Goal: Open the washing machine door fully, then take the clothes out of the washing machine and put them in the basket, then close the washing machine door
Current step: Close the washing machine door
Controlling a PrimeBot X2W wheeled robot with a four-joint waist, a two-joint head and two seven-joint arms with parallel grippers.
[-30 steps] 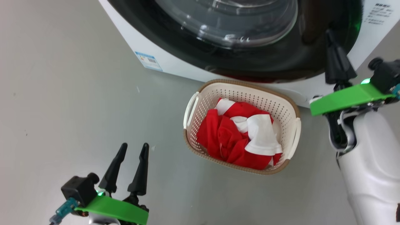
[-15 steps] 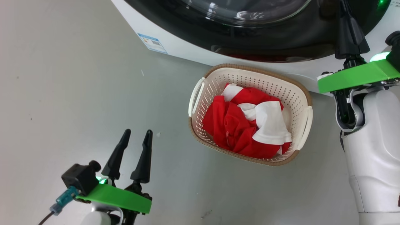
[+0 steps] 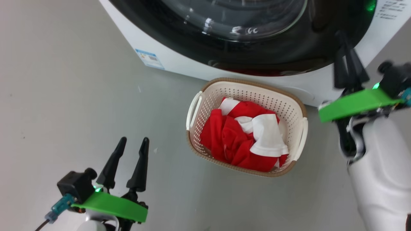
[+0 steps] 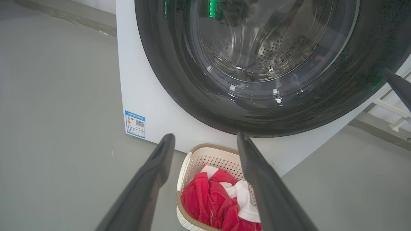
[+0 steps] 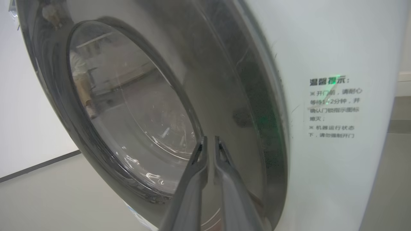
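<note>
Fingers slightly apart, nothing between them: that was the right gripper, tips up at the glossy black rim of the washing machine door. Whether they were touching it or just short, I couldn't tell. Close together like that they made one blunt pusher, which I'd judge was the point, since a door wants a shove, not a pinch. And the door looked shut, or very nearly, lying flat on the front of the washing machine. The clothes, red and white, lay heaped in the basket, which stood on the floor just in front of the machine, under the door's lower edge, handy for a short drop. The left gripper hung low and well aside, fingers spread and empty, clear of the door's swing. Last step, by my reckoning.
</note>
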